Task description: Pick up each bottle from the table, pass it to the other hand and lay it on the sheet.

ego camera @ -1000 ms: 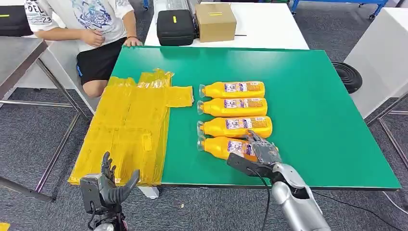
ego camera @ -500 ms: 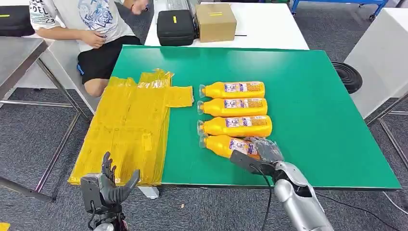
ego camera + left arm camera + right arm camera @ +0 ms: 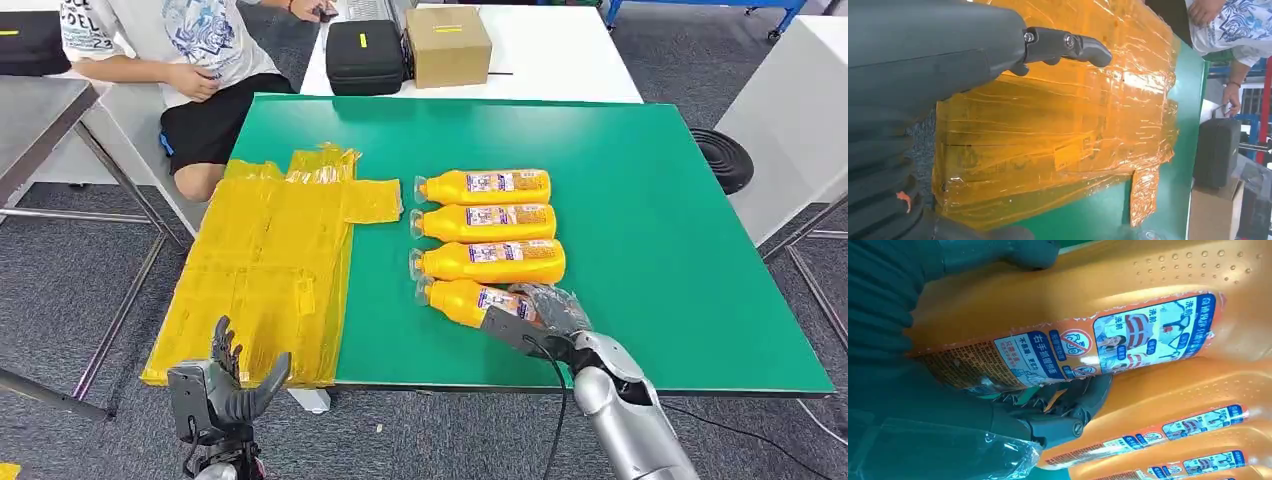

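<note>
Now right robot hand (image 3: 545,312) around nearest orange-filled bottle (image 3: 470,300); left robot hand (image 3: 225,385) spread, empty.

obst: bottle row (image 3: 490,222) mid table | free: green table (image 3: 660,230) to the right, yellow sheet (image 3: 270,270) bare

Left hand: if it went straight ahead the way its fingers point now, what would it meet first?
Probably nothing on the green table: the left hand is open above table height, fingers pointing over the yellow sheet toward the far side, near the seated person. Depth is unclear.
</note>
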Action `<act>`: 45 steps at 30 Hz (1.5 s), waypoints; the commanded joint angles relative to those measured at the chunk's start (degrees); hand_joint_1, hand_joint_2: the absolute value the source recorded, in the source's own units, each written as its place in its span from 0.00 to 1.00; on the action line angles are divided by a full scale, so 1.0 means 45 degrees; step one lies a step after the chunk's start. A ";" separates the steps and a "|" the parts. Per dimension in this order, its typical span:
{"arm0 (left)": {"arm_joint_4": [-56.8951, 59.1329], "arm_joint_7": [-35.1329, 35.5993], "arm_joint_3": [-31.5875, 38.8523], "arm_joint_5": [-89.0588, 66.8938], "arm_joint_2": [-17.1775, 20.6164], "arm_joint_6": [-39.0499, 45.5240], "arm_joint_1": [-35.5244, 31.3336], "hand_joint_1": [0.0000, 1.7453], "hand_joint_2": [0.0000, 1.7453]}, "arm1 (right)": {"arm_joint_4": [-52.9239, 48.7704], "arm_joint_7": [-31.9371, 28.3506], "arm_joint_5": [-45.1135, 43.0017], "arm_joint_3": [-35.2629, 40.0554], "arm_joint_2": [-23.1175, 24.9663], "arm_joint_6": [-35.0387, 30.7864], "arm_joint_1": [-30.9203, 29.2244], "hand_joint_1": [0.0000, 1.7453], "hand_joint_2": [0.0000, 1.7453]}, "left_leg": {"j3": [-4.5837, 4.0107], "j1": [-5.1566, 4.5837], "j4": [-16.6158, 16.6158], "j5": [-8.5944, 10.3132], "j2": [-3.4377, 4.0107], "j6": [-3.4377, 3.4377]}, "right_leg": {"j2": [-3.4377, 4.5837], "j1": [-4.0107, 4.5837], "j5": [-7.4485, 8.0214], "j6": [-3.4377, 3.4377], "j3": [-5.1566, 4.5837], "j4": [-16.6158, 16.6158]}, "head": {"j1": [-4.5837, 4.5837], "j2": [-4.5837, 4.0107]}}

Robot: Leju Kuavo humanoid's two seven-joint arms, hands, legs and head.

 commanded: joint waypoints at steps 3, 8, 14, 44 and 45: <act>0.0880 -0.0076 0.0075 0.0093 0.0138 -0.0015 -0.0177 0.00 1.00 | 0.1334 -0.0619 -0.0362 -0.0358 0.0113 -0.0375 0.0689 1.00 1.00 | 0.0051 0.0010 -0.0020 -0.0006 -0.0029 -0.0006 | -0.0039 0.0014 -0.0011 -0.0017 0.0066 -0.0029 | 0.0000 0.0000; 0.0865 -0.0127 0.0141 0.0023 0.0079 0.0045 -0.0408 0.00 1.00 | 0.0740 -0.2484 -0.1738 -0.0624 0.0652 -0.0910 0.0107 1.00 1.00 | 0.0041 0.0007 -0.0028 -0.0005 0.0004 -0.0008 | -0.0012 0.0013 -0.0001 -0.0030 0.0100 -0.0033 | 0.0000 0.0000; 0.0835 -0.0440 0.0110 0.0110 0.0162 0.0031 -0.0336 0.00 1.00 | -0.1025 -0.5739 -0.3605 -0.0574 0.1174 -0.0963 0.0266 1.00 1.00 | 0.0019 -0.0002 -0.0011 -0.0008 0.0048 -0.0011 | 0.0028 0.0004 0.0026 -0.0050 0.0124 0.0000 | -0.0005 0.0000; 0.0183 -0.0311 -0.2633 0.2120 0.1551 -0.6523 -0.2086 0.00 1.00 | 0.0674 -0.8060 -0.4900 -0.0135 0.3520 -0.1922 -0.0381 1.00 1.00 | -0.0087 0.0011 -0.0009 0.0011 0.0047 -0.0021 | 0.0019 0.0020 0.0028 -0.0069 0.0035 0.0004 | 0.0000 0.0000; 0.0190 -0.0300 -0.2722 0.2069 0.1512 -0.6561 -0.2183 0.00 1.00 | 0.0956 -0.8152 -0.5005 -0.0071 0.3672 -0.1906 -0.0513 1.00 1.00 | -0.0094 0.0010 -0.0007 0.0012 0.0043 -0.0018 | 0.0018 0.0018 0.0027 -0.0062 0.0031 0.0006 | 0.0000 0.0000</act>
